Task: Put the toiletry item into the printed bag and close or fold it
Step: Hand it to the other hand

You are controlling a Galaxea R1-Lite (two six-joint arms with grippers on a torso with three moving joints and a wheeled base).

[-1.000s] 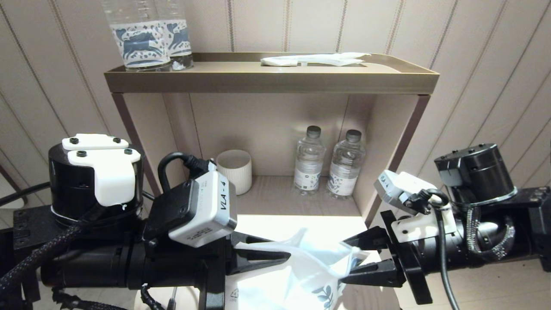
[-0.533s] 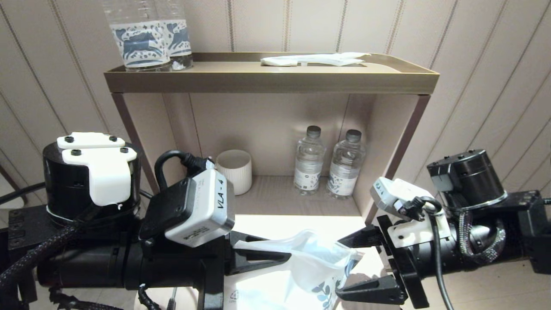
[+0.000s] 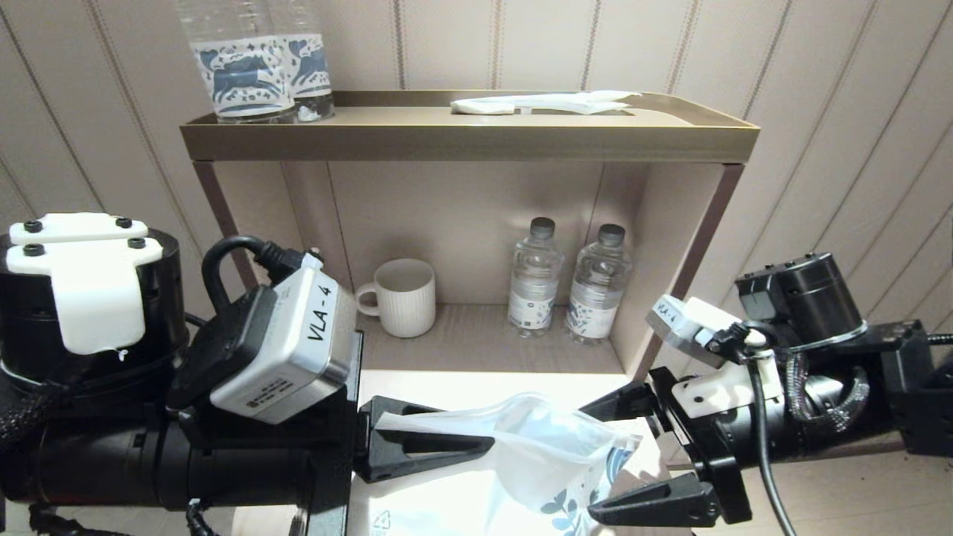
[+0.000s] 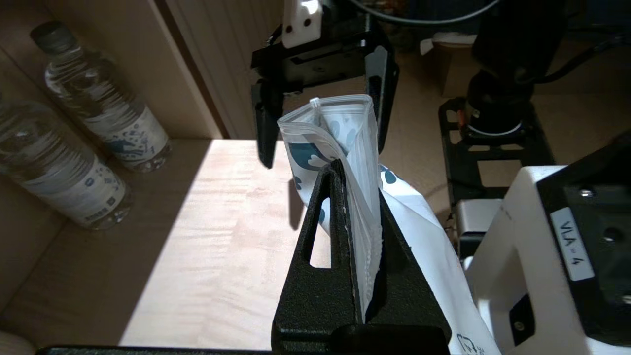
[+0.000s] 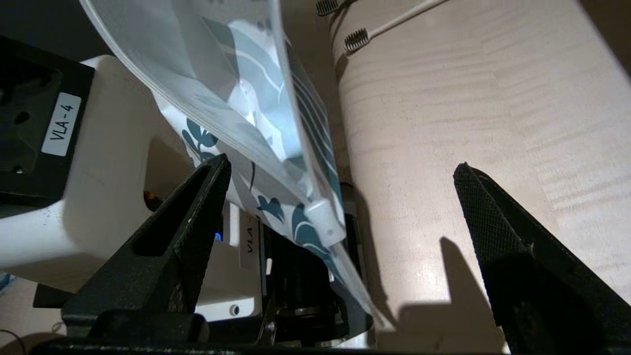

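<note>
The printed bag (image 3: 536, 461), a white pouch with teal leaf motifs, hangs above the lit tabletop. My left gripper (image 3: 488, 444) is shut on one end of it; in the left wrist view the bag (image 4: 340, 133) is pinched between the black fingers (image 4: 315, 217). My right gripper (image 3: 592, 461) stands open around the bag's other end, its jaws wide apart and clear of the plastic (image 5: 246, 108). A white toothbrush (image 5: 389, 22), the toiletry item, lies on the table beyond the bag. What is inside the bag I cannot tell.
Behind the table (image 3: 476, 387) is a shelf unit with a white mug (image 3: 402, 296) and two water bottles (image 3: 534, 277) in its recess. Its top tray (image 3: 461, 138) carries blue-printed bottles (image 3: 253, 67) and a plain white packet (image 3: 543, 103).
My right gripper has opened and let go of the bag's end. My left arm has drawn back to the left with the bag, uncovering the mug.
</note>
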